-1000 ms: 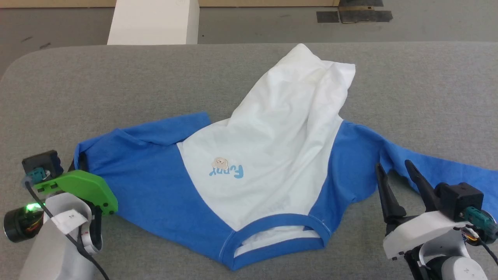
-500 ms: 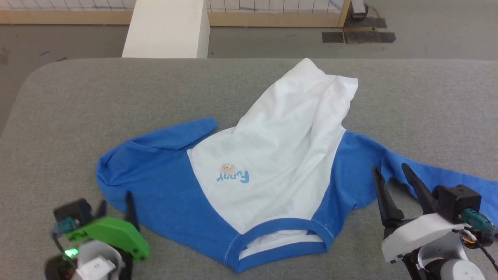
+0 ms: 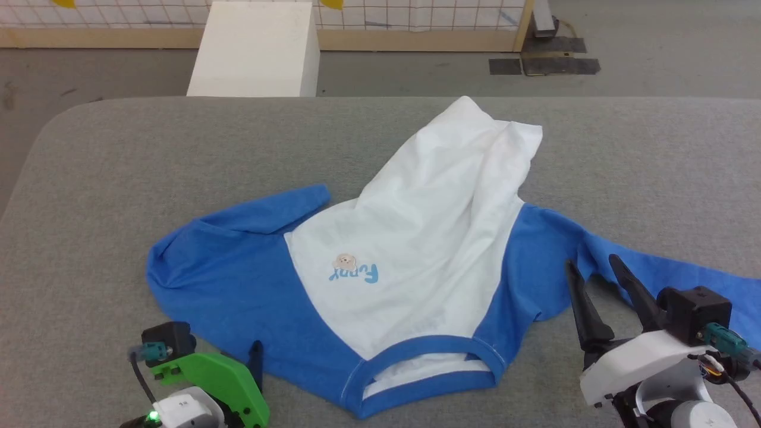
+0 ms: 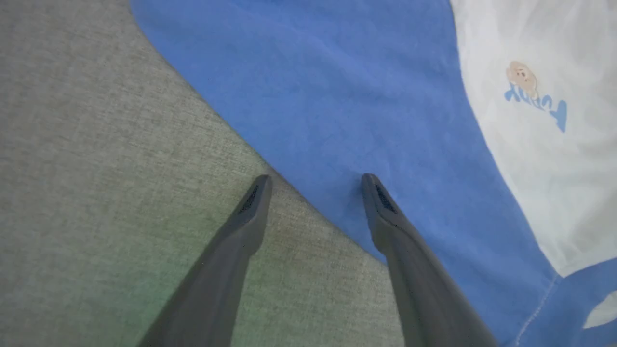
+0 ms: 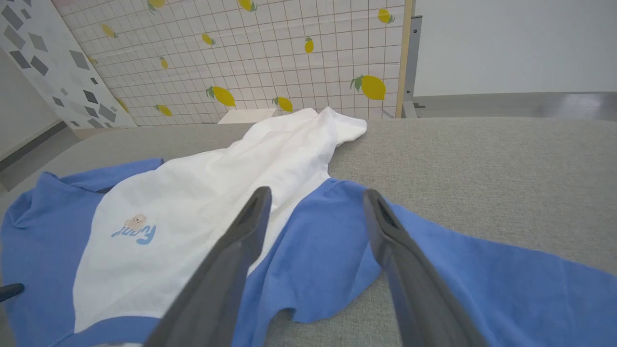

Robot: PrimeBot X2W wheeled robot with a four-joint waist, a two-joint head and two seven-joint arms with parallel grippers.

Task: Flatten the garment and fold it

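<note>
If a pinch catches two layers of the soft royal-blue-and-white jersey T-shirt (image 3: 416, 238), creases could get folded in. It lies rumpled on the grey fabric-covered table (image 3: 119, 178), white hem bunched, one sleeve doubled back. The left gripper (image 4: 315, 185) gapes empty over its blue edge; the right gripper (image 3: 590, 261) stands open, empty, beside the other sleeve.

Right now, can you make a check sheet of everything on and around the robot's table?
Surface: grey padded table, flat.
Job's things: garment lying spread out, collar nearest the robot, white far end bunched and creased, not folded.
Clutter: nothing seen.
Grippers: left claw open at the garment's blue edge; right claw open over the blue sleeve; neither holds anything.
Cables: left wrist cable; right wrist cable.
Surroundings: white box on the floor behind the table; lemon-tile wall.
</note>
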